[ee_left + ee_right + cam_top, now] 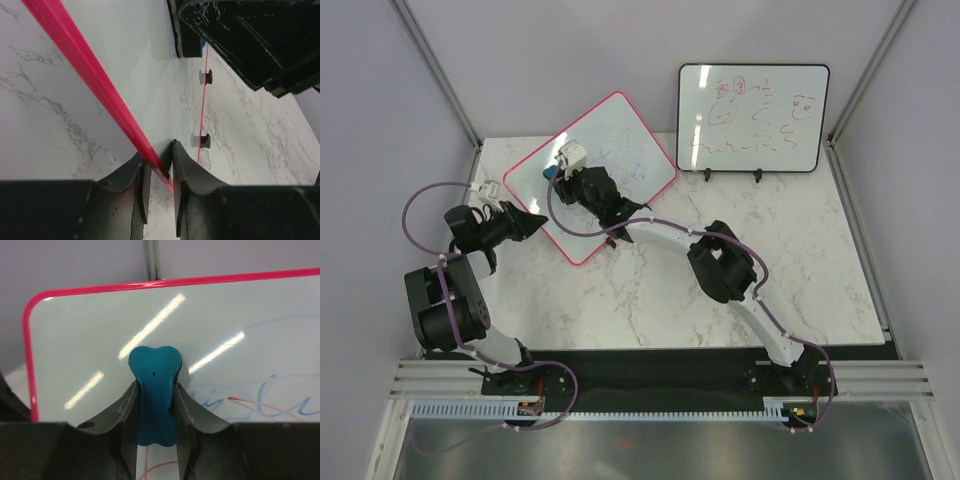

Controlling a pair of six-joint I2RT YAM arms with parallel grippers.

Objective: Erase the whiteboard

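The whiteboard (620, 130), pink-red framed, lies tilted at the back left of the marble table. My left gripper (542, 222) is at its near-left edge. In the left wrist view the left gripper (159, 150) is shut on the red frame (85, 65), and two black feet (202, 141) show under the board. My right gripper (560, 172) is over the board's left part. In the right wrist view this gripper (155, 384) is shut on a blue eraser (155, 390) set against the white surface (100, 325). Blue and red scribbles (270, 400) lie to the eraser's right.
A black-framed whiteboard (753, 118) with red writing stands upright on a small stand at the back right. The marble table (800, 260) is enclosed by grey walls and metal posts. The right arm (720, 265) stretches diagonally across the middle.
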